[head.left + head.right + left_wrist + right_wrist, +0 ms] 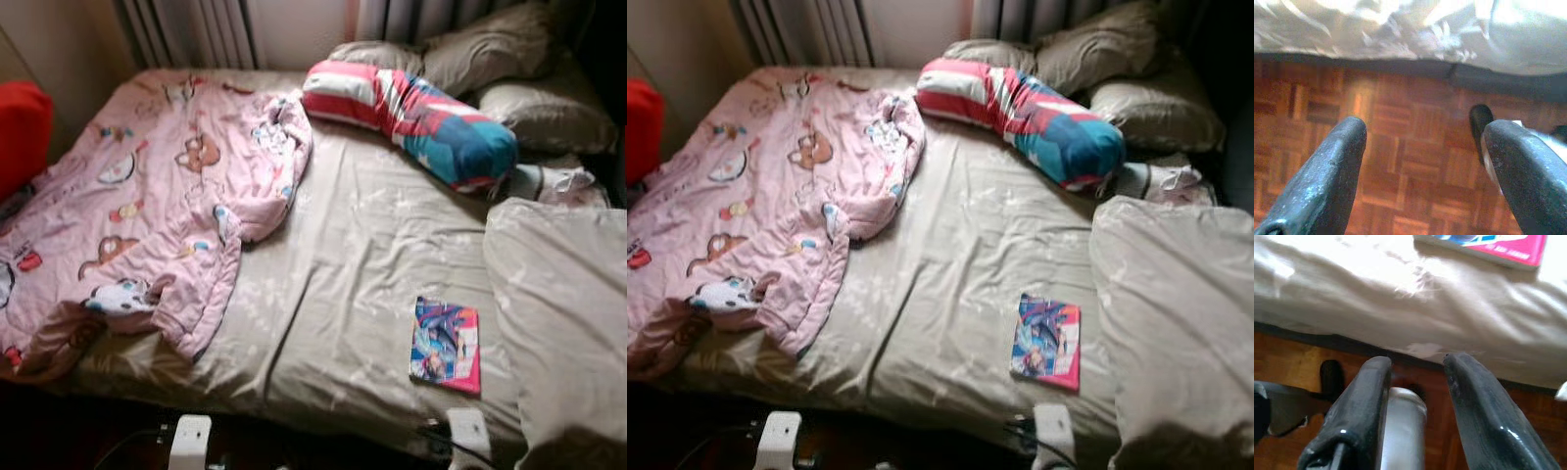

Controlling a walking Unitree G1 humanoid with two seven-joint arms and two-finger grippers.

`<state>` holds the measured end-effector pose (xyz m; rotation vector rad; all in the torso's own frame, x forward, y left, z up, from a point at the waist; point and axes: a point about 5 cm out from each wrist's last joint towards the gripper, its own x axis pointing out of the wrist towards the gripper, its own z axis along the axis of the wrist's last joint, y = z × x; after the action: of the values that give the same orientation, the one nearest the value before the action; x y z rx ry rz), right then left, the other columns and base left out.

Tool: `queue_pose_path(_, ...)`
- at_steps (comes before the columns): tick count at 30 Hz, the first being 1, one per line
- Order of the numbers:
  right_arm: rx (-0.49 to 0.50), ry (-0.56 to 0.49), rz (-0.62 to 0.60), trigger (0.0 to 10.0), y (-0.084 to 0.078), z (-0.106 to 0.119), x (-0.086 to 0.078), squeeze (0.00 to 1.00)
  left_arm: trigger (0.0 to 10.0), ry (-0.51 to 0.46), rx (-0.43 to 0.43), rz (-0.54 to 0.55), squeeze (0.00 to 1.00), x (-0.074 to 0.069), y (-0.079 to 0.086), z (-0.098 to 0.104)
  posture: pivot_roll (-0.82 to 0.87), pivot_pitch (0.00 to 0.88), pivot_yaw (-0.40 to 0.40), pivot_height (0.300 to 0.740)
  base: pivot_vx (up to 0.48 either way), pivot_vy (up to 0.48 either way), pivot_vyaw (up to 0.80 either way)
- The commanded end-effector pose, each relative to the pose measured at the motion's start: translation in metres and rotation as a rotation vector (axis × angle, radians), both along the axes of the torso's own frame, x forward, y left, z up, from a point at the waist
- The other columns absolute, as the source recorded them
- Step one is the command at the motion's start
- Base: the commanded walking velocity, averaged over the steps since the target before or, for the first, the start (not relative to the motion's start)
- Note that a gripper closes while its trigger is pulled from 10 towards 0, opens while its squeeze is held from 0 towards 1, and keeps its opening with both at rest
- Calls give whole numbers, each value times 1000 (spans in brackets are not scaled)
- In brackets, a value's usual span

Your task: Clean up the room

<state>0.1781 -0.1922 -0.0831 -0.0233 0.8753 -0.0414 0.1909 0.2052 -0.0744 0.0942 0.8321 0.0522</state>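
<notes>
Both end effectors, left (1422, 161) and right (1418, 396), hang spread wide off the bed's (343, 245) front edge; a book (446, 346) lies near it.

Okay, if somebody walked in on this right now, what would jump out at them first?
Probably the pink cartoon-print blanket, crumpled over the left half of the bed. Next, the striped red, white and blue bolster pillow lying across the head end, and a bright book flat near the foot edge on the right.

Matt cloth bedsheet (362, 255); glossy paper book (446, 345); wood parquet floor (1400, 161)
</notes>
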Motion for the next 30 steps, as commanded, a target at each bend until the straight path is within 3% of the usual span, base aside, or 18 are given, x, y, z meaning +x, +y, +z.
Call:
queue_pose_path(1, -8, 20, -18, 10000, -6, -3, -7, 0, 10000, 43, 3, -2, 0, -12, 0, -6, -66, 146, 77, 740, 0, 412, 0)
queue_pose_path(30, -9, 12, -26, 10000, -6, -2, -6, 0, 10000, 36, 0, 2, 0, -9, -2, -5, -63, 178, 78, 740, 0, 409, 0)
